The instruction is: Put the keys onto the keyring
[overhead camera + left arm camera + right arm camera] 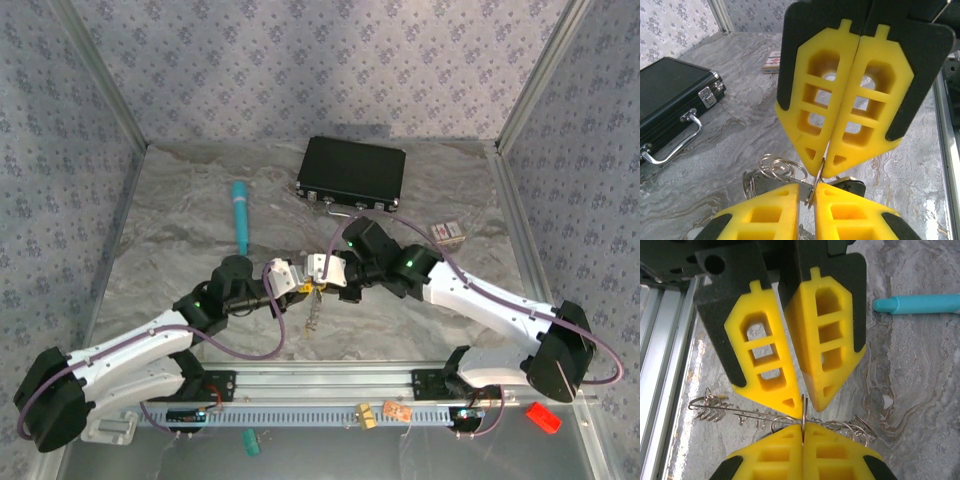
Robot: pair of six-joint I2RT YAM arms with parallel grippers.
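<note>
While flowered grey-blue walls (300, 60) close it in on three sides, the surface (170, 250) is a grey, marbled sheet with a metal rail (330, 385) along its 6 o'clock edge. A black case (352, 172) lies at 12 o'clock, a teal pen (240, 215) at 10 o'clock and a small box (447, 231) at 2 o'clock, all well apart from one another.

The left arm (140, 350) and the right arm (480, 300) meet tip to tip over the middle of the surface. The keyring (803, 409) stands edge-on between them and shows as a thin metal line. The right jaws are pressed together on it, their yellow pads (835, 450) closed with the metal caught in the seam. The left jaws come at it from the opposite side and stand narrow. There is a slim gap between their pads (770, 210), and the ring's edge sits in that gap; whether they press it I cannot tell.

More wire loops (782, 167) sit just beside the tips, at 9 o'clock in the left wrist view. A thin wire string (715, 407) runs off from the ring toward the rail side. From above, the keys (316, 303) show as a short string of small metal bits at 6 o'clock of the jaws, too small to tell apart.
</note>
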